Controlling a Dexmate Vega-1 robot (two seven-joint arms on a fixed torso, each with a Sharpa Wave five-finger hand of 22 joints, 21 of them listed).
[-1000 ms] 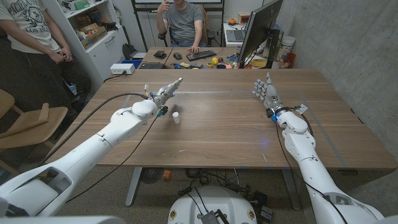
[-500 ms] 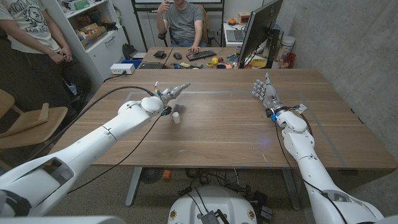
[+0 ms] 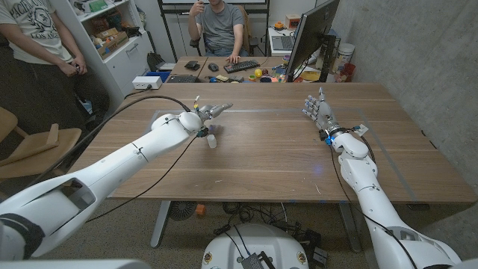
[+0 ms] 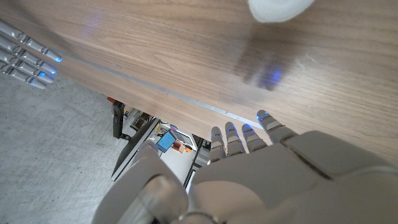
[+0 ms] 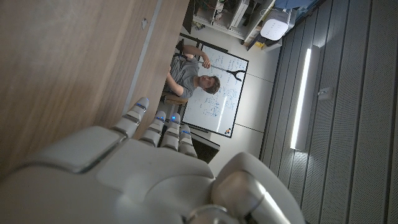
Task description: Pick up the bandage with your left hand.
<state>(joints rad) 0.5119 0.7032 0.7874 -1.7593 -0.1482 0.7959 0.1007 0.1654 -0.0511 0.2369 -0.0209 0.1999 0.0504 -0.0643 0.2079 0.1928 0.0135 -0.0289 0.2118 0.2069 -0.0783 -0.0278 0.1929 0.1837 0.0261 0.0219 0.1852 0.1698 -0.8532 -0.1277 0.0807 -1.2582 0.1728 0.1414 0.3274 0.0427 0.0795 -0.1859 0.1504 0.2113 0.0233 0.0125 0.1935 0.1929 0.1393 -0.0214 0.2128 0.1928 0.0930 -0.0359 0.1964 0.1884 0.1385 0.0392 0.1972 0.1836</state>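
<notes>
**Left hand open above the bandage roll, right hand waiting at the far side**

The left hand (image 3: 210, 112) hangs over the wooden table (image 3: 261, 161) with its fingers stretched out and apart, holding nothing. It points mostly to the right across the table. The bandage (image 3: 212, 141), a small white roll, stands upright on the tabletop just on the near side of that hand, close beside the wrist, and no finger touches it. In the left wrist view the roll (image 4: 278, 9) shows as a blurred white shape on the wood beyond the extended fingers (image 4: 239, 138). A black cable (image 3: 142, 104) loops from the left arm across the table's left part.

Behind the table, a second desk carries a keyboard (image 3: 242, 66) and a dark monitor (image 3: 310, 33); a person in a grey shirt (image 3: 221, 26) sits there with one hand on the desk. Another person stands at the picture's left edge by white shelves (image 3: 112, 33).

On the right, the right hand (image 3: 319, 110) stands well apart from the bandage, fingers upright and spread, gripping nothing. The right wrist view shows its fingers (image 5: 155, 124) extended along the table's edge.
</notes>
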